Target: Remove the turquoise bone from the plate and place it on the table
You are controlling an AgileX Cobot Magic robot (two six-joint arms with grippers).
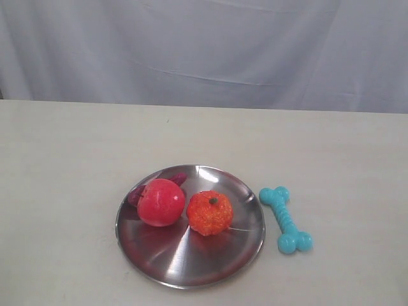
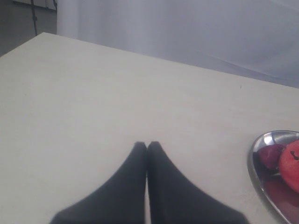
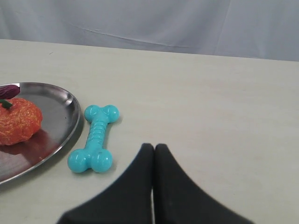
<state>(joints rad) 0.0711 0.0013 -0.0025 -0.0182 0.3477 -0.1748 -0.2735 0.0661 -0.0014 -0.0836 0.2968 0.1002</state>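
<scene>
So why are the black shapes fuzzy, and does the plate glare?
Left wrist view: the black left pincer is blurred, likely too near the lens. Right wrist view: the right pincer blurs likewise. Exterior view: the round shiny steel plate shows streaky reflections, soft shadows.

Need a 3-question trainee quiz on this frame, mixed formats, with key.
1. True or false: the turquoise bone lies on the plate.
2. Which item on the plate is nearest the bone? A) red fruit B) orange C) purple item
3. Fill in: in the wrist views, the left gripper and the right gripper are both ____ (open/shut).

Key:
1. False. It lies on the table, beside the plate.
2. B
3. shut
</scene>
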